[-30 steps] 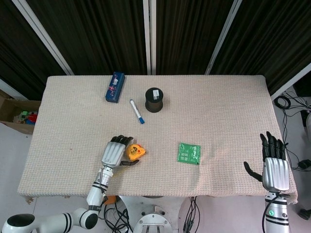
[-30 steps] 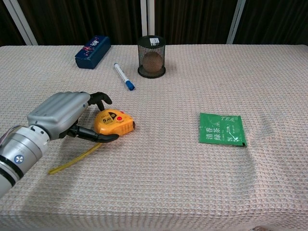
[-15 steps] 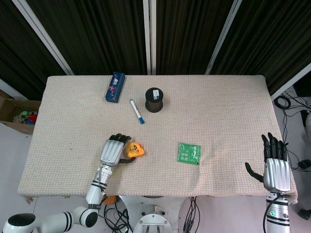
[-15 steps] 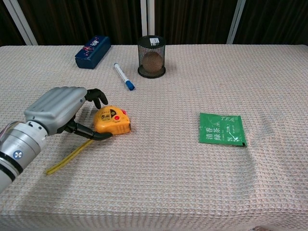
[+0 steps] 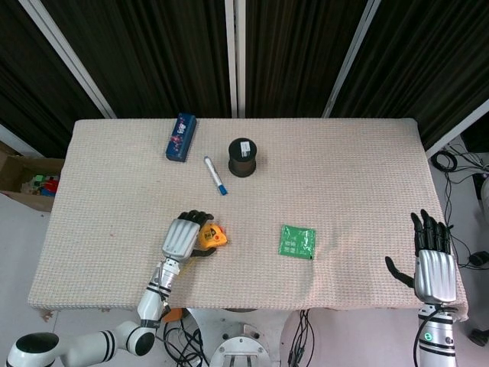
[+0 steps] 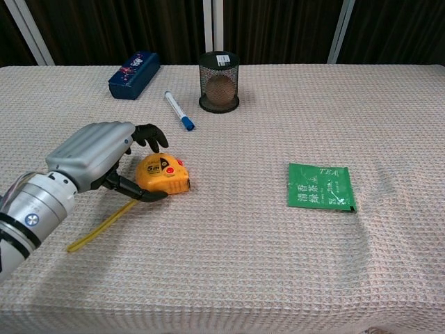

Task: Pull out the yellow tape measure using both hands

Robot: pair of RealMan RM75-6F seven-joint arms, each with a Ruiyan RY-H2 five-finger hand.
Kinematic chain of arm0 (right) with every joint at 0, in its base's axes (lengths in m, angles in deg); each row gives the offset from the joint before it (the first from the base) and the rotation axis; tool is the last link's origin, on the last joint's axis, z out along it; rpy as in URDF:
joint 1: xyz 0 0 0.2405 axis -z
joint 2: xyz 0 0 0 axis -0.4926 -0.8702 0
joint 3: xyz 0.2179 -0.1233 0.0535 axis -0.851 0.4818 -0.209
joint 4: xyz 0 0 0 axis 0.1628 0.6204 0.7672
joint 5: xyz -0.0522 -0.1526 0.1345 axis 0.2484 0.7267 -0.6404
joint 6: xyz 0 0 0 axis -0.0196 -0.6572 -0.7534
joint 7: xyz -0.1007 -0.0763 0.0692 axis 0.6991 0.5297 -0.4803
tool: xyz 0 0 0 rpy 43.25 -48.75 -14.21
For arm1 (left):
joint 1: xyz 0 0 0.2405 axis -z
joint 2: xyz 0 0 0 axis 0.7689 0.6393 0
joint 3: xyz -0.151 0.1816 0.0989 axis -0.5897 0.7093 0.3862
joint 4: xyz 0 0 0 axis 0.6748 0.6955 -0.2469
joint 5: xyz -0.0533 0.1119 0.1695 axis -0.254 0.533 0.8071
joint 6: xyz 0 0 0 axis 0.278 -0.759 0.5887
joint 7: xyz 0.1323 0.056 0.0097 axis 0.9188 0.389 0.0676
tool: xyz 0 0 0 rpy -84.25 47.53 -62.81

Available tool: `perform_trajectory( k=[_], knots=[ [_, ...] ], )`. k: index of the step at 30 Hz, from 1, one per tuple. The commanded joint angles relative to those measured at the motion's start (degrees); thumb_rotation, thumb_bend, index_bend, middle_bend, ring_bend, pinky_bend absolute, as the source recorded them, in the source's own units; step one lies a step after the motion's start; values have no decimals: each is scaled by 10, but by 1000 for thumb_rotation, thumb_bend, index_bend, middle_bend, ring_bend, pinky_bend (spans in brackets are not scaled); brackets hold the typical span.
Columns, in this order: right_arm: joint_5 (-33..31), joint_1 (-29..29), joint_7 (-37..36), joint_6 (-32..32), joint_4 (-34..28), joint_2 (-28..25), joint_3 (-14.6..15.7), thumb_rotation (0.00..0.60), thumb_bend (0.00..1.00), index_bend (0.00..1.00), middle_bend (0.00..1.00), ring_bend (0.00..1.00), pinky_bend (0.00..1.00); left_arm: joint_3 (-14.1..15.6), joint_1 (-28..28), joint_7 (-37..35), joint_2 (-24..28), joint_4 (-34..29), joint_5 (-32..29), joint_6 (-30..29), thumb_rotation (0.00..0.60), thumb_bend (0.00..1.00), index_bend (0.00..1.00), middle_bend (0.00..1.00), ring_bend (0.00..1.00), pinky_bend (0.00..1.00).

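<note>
Fingers [image 6: 147,134] of our left hand [image 6: 97,154] now curl over the yellow tape measure [image 6: 164,176], thumb under its near edge, closing since a moment ago; grip looks nearly set. Our right hand [image 5: 433,264] idles spread at 4 o'clock. We count one tape measure, one marker [image 6: 178,111], one tea packet [image 6: 320,187].

The left hand [image 6: 97,156] has a ribbed, silver-grey metallic back and black fingers [image 6: 149,134], with a black thumb on its near side. Behind it comes a silver cylindrical wrist [image 6: 38,205] bearing a small round blue mark, then a white forearm segment with black bands. The right hand [image 5: 433,267] matches it: silver ribbed back, black fingers and thumb, and a silver wrist [image 5: 432,330] showing a small green dot.
</note>
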Motion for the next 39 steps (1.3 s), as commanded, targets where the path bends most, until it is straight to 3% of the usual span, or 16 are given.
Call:
perform_trajectory(
  k=[1, 6, 9, 12, 17, 26, 34, 39],
  knots=[
    [0, 0, -1, 0, 0, 0, 0, 600, 176, 0, 0, 0, 0, 0, 1, 7, 0, 0, -3, 2, 460, 130, 319, 329, 284, 368],
    [1, 0, -2, 0, 0, -1, 0, 600, 176, 0, 0, 0, 0, -1, 0, 11, 2, -4, -10, 4, 481, 137, 339, 363, 307, 397],
    [1, 0, -2, 1, 1, -1, 1, 600, 176, 0, 0, 0, 0, -2, 0, 10, 4, -9, -13, 6, 569, 148, 364, 389, 335, 424],
    [0, 0, -3, 2, 2, 0, 1, 600, 176, 0, 0, 0, 0, -3, 1, 6, 4, -11, -14, 7, 597, 157, 401, 425, 369, 457],
    [-1, 0, -3, 2, 2, 0, 2, 600, 177, 0, 0, 0, 0, -5, 2, -15, -2, -6, -4, -4, 600, 179, 485, 504, 439, 524],
    [5, -3, 2, 4, -3, -2, 2, 600, 180, 0, 0, 0, 0, -24, -5, -130, -11, -18, 11, -38, 600, 212, 590, 604, 533, 606],
    [42, -29, 29, 14, -23, 3, -4, 600, 185, 0, 0, 0, 0, -66, -5, -193, -26, -53, -2, -64, 600, 262, 645, 656, 575, 639],
    [79, -64, 84, 36, -59, 22, -16, 600, 183, 0, 0, 0, 0, -95, 2, -218, -39, -83, -23, -64, 600, 300, 667, 675, 594, 661]
  ],
)
